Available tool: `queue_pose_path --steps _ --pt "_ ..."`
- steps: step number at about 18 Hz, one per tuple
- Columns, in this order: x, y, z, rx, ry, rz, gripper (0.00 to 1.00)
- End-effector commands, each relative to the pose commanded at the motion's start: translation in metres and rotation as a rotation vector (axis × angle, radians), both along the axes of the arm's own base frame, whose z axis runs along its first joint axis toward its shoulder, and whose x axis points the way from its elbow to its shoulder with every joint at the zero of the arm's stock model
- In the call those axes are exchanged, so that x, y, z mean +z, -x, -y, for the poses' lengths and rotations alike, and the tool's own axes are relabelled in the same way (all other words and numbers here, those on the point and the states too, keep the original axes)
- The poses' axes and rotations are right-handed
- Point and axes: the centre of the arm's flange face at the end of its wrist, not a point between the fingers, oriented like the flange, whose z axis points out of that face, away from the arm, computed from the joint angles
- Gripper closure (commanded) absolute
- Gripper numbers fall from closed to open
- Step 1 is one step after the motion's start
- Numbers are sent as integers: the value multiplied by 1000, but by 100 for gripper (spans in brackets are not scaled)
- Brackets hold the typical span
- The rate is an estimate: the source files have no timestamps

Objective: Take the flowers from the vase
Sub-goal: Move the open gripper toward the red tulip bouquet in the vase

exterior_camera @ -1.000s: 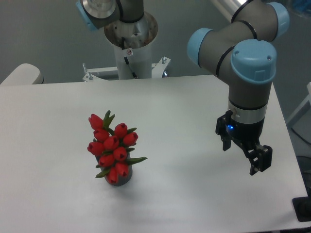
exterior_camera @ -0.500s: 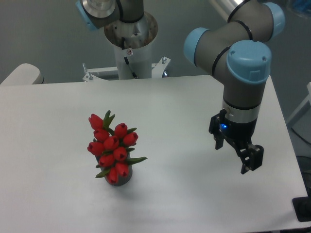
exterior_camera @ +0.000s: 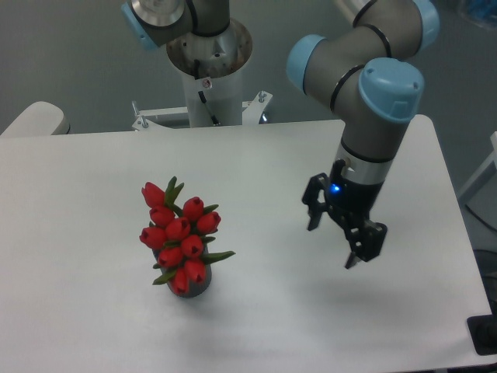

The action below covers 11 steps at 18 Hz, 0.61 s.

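A: Where's the bunch? Flowers [exterior_camera: 180, 237] standing in vase [exterior_camera: 191, 285], front-left part of desk [exterior_camera: 93, 194]. Upright, leaning a touch toward camera. Approx. nine red buds packed tight, green leaves poking out the sides.

B: And the arm? Gripper [exterior_camera: 335, 237] well apart from them, off to the right, hanging above desk. Jaws apart, nothing between. Tilted, not plumb.

A: Weight? Prob. light. Vase small and dark, shorter than the bunch, so likely to tip or come along if pulled sideways.

B: Stiff or soft? Can't tell real vs. fake from here. Buds prob. soft, easy to crush or splay. Leaves floppy, no good for a hold.

A: So where to grab? Stems best, but hidden behind low buds and vase rim in this view. Otherwise around the middle of the bunch, w/ jaws closing across the narrow side.

B: Squeeze? Gentle, just enough not to slip. Then straight up, no twist.

A: Risks? Vase lifting w/ the stems if fit is snug. Single buds slipping out of the bundle.
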Motion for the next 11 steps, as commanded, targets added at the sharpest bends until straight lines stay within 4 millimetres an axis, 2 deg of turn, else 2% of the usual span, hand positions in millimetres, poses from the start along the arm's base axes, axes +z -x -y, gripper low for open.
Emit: queue_pose_path --steps 5,8,11 --pt "-33 -9 16 102 -188 271 0" --pt "-53 -30 22 111 -306 416 0" --pt "-60 -48 19 100 -357 478 0"
